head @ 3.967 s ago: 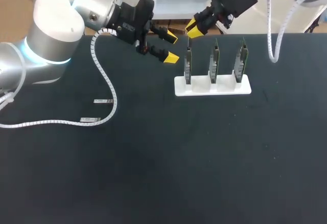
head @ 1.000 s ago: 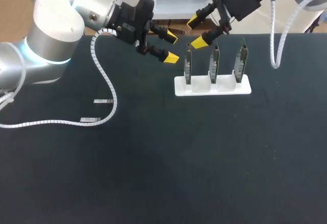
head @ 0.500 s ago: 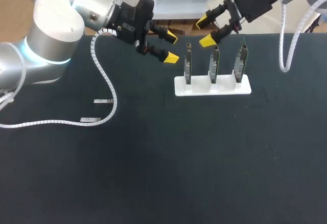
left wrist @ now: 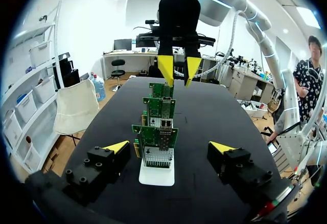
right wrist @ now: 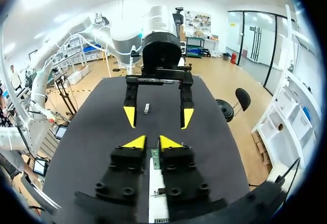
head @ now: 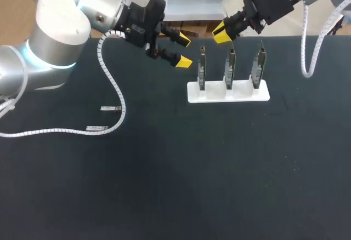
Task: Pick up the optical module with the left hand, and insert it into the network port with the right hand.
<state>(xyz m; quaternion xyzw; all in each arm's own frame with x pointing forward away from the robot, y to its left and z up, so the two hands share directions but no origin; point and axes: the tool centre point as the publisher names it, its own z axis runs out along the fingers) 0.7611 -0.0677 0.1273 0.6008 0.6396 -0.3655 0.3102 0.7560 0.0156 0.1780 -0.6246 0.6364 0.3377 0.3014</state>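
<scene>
The left fingers [head: 184, 62] are spread wide with nothing between them. They hang above the bench [head: 175, 185] just off the left end of the stand [head: 227, 93], pointing along its row. From the left wrist, the stand [left wrist: 156, 173] sits ahead of these fingers [left wrist: 118, 146], in line with the gap between them.

The right fingers [head: 221, 32] are pressed nearly together, with only a slit between the yellow tips and nothing pinched. They hang above the stand's left half, clear of the board tops. From the right wrist, a green board edge [right wrist: 154, 158] shows below through the slit between the fingers [right wrist: 136, 142].

The white stand carries three green boards [head: 231, 64] upright in a row. The board nearest the left fingers shows a metal port [left wrist: 164, 139] on its face.

Two modules lie flat on the bench well to the left of the stand, on the robot's side of it. One [head: 111, 108] is closer to the stand than the other [head: 97, 128]. Both lie beside the left arm's white coiled cable [head: 112, 84] and well apart from either pair of fingers.
</scene>
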